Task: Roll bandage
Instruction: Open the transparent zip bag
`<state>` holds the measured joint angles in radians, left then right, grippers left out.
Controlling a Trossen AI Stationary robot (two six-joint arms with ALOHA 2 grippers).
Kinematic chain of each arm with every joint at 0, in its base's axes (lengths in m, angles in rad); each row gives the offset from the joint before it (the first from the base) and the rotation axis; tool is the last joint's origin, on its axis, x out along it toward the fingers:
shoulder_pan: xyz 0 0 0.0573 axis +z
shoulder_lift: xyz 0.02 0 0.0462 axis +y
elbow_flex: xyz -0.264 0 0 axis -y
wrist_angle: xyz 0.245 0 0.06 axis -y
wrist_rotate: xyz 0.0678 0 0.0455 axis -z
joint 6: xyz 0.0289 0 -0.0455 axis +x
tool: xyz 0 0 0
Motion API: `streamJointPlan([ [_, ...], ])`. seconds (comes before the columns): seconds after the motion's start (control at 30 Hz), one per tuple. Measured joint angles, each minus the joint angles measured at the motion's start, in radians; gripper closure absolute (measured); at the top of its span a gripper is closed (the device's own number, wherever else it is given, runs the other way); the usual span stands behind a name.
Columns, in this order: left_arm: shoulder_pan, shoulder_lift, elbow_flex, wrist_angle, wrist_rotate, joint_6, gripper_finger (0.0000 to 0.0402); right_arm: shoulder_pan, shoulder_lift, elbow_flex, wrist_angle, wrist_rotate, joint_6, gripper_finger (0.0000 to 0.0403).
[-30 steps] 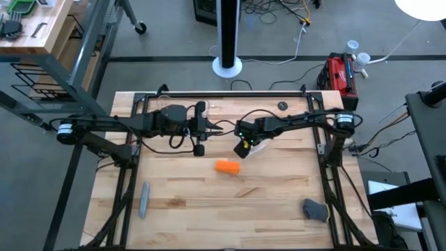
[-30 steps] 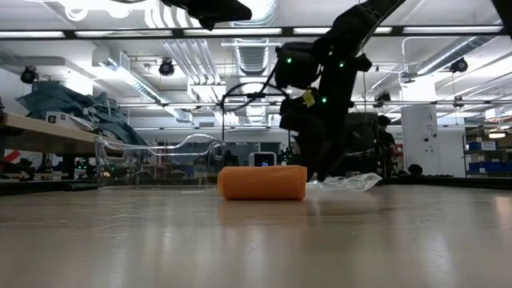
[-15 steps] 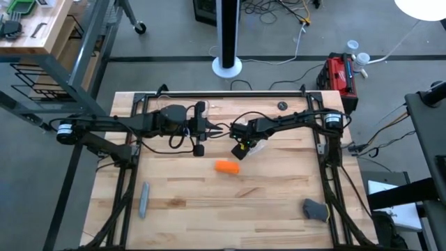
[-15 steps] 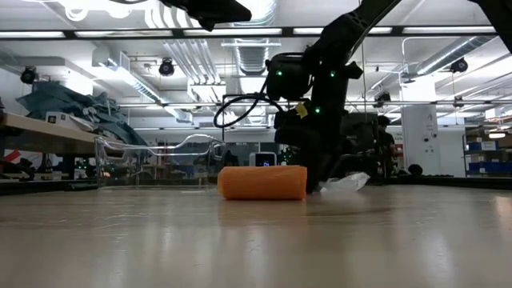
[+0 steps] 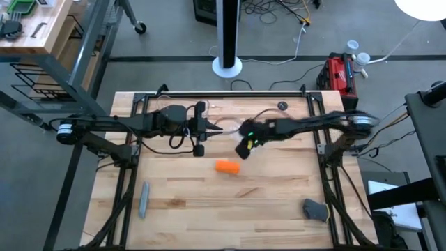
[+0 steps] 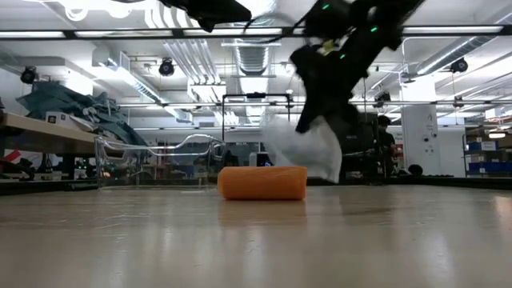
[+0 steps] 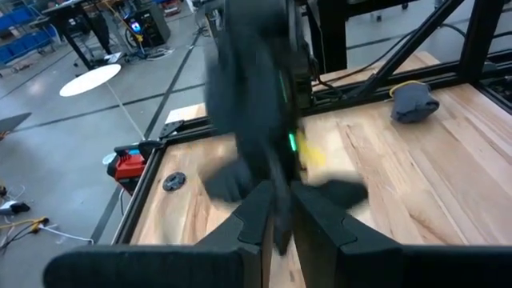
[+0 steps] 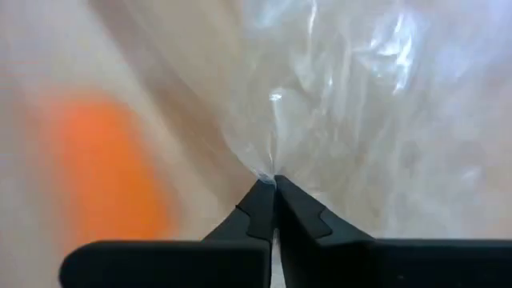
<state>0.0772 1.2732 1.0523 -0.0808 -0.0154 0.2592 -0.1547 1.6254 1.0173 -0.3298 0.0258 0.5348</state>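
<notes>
The bandage (image 5: 226, 166) lies as a short orange roll on its side in the middle of the wooden table, also close up in the low view (image 6: 262, 182). My right gripper (image 6: 309, 122) hangs above and just behind it, shut on the crinkled clear plastic wrap (image 6: 310, 152). In the right wrist view the roll is an orange blur (image 8: 104, 168) beside the wrap. My left gripper (image 5: 216, 130) hovers shut over the far middle of the table, touching nothing. My right gripper pinches a gathered fold of the clear plastic wrap (image 8: 276, 164) between its two fingertips (image 8: 258, 204). The fingers come from above, pointing down. The wrap hangs slack below them, its lower end (image 6: 328, 172) close to the table; I cannot tell whether it touches.
A grey bar (image 5: 144, 199) lies near the table's near left. A dark grey bundle (image 5: 315, 209) sits at the near right corner. A small black disc (image 5: 281, 106) rests by the far edge. Bare wood lies in front of the roll.
My right gripper has shut on the clear plastic wrap and risen fast. The wrap, which lay on the table behind the roll, now hangs below the fingers. The orange roll has stayed where it was.
</notes>
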Motion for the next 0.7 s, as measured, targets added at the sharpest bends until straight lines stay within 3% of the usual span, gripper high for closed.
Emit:
streamJointPlan([
  [0.23,-0.002,0.0,0.0,-0.002,0.004,0.003,0.0365,0.03,-0.365,-0.206,0.307,-0.02,0.07,0.0403],
  [0.33,-0.007,0.0,0.0,-0.001,0.06,0.04,0.0365,0.029,-0.494,-0.294,0.457,-0.021,0.076,0.0403],
  [0.53,-0.019,0.0,-0.001,0.013,0.217,0.119,0.0365,0.031,-0.646,-0.412,0.746,-0.06,0.076,0.0403],
  [0.7,-0.029,0.058,-0.001,0.107,0.225,0.155,0.0365,0.036,-0.654,-0.463,0.975,-0.103,0.076,0.0403],
])
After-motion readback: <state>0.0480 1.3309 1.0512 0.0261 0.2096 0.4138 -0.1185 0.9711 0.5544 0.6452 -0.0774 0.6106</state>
